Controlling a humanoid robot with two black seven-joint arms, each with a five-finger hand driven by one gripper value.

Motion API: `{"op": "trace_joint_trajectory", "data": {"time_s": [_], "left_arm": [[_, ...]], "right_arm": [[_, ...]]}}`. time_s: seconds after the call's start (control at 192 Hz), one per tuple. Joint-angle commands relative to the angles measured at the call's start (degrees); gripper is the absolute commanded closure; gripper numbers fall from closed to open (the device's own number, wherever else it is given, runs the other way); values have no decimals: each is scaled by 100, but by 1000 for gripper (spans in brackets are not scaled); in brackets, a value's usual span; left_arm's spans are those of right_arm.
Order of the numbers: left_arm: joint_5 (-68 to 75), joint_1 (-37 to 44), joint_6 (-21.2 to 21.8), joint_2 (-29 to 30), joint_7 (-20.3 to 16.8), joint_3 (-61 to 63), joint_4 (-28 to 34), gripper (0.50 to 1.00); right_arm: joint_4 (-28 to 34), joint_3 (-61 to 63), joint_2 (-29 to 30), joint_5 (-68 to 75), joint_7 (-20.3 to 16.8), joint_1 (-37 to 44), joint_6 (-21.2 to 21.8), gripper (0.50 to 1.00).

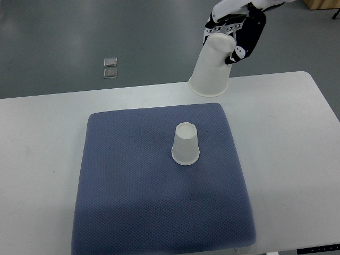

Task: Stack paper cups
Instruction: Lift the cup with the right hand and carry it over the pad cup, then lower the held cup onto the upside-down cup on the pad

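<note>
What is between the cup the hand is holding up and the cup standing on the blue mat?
Nothing: the top view shows only bare white table top and blue mat between the held cup and the standing cup.

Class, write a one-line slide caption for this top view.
A robot hand holds an upside-down paper cup above the table's far edge, while a second cup stands inverted on the blue mat.

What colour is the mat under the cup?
Dark blue mat, finely dotted weave, seen in the top view.
</note>
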Motion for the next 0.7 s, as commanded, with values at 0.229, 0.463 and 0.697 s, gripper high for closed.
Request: {"op": "trace_joint_trajectory", "data": {"time_s": [0.229, 0.463, 0.697], "left_arm": [[0, 0, 1, 0, 1, -3, -9, 500], [0, 0, 1, 0, 1, -3, 0, 500], [0, 0, 1, 0, 1, -3, 0, 500]], "right_arm": [[-1, 53, 799, 386, -14, -533, -519, 965], [-1, 80, 895, 580, -41, -656, -659, 963], [26, 80, 992, 606, -49, -982, -844, 959]]}}
